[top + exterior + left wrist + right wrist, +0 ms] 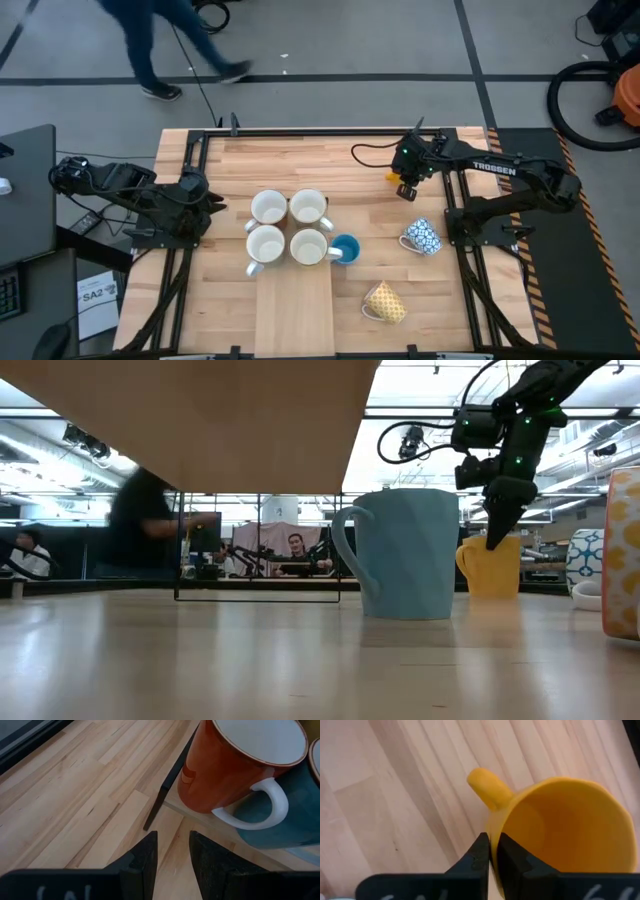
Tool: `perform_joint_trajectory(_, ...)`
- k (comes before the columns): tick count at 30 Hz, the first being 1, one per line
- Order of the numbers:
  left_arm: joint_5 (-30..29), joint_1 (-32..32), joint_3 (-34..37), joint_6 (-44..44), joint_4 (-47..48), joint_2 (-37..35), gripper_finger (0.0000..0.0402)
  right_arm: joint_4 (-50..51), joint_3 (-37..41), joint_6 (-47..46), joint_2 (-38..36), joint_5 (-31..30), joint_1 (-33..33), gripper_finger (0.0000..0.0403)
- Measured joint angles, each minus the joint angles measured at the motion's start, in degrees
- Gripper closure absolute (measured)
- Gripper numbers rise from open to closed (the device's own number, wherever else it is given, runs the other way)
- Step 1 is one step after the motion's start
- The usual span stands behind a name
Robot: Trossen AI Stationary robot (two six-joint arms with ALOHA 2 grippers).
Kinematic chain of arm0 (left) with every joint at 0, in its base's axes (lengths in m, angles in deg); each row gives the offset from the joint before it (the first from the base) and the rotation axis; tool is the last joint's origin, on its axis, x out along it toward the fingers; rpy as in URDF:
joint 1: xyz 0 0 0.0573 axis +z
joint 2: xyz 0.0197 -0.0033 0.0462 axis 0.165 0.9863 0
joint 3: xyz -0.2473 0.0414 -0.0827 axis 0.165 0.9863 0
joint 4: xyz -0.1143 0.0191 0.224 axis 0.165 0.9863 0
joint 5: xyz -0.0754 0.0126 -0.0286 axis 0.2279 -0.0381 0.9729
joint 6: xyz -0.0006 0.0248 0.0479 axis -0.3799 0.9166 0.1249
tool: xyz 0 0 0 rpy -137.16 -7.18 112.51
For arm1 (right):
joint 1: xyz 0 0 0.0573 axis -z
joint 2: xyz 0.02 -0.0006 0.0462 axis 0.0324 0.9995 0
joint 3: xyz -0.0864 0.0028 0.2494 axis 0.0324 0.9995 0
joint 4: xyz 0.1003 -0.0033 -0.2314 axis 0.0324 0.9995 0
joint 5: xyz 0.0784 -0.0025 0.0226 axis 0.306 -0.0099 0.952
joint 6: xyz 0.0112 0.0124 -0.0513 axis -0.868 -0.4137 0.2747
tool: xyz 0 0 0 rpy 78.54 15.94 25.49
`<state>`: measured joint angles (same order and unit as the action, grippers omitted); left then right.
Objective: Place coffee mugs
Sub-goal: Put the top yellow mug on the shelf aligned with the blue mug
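Standing upright near the table's [230,330] far right part, the orange-yellow mug [560,825] has its rim pinched between the right gripper's [491,851] closed fingers. Four white-lined mugs [289,227] cluster mid-table, a blue mug [344,249] touching them; patterned mugs lie nearer the right edge. The left gripper [172,851] waits at the left, fingers slightly parted, holding nothing.

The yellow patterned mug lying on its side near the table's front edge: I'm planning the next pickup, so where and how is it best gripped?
Probably by the rim. The yellow patterned mug lies tipped over, its handle low toward the white-lined mugs. Coming from above, one finger inside the mouth and one outside the wall should hold; the rounded body would likely roll between the fingers.
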<state>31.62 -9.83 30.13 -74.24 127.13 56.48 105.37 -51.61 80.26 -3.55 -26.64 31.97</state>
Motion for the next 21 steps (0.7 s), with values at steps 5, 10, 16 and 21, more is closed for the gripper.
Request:
perform_joint_trajectory(5,0.0,0.0,0.0,0.0,0.0,0.0,0.0283,0.0,0.0,-0.6,0.0,0.1,-0.2,0.0375)
perform_joint_trajectory(10,0.0,0.0,0.0,0.0,0.0,0.0,0.0283,1.5,-0.4,-0.8,-0.2,0.2,-1.9,0.0375)
perform_joint_trajectory(16,0.0,0.0,0.0,0.0,0.0,0.0,0.0283,9.5,-6.4,-4.1,-0.2,0.7,-5.0,0.0377)
perform_joint_trajectory(21,0.0,0.0,0.0,0.0,0.0,0.0,0.0283,17.5,-13.1,-8.2,-0.2,0.5,-9.3,0.0377)
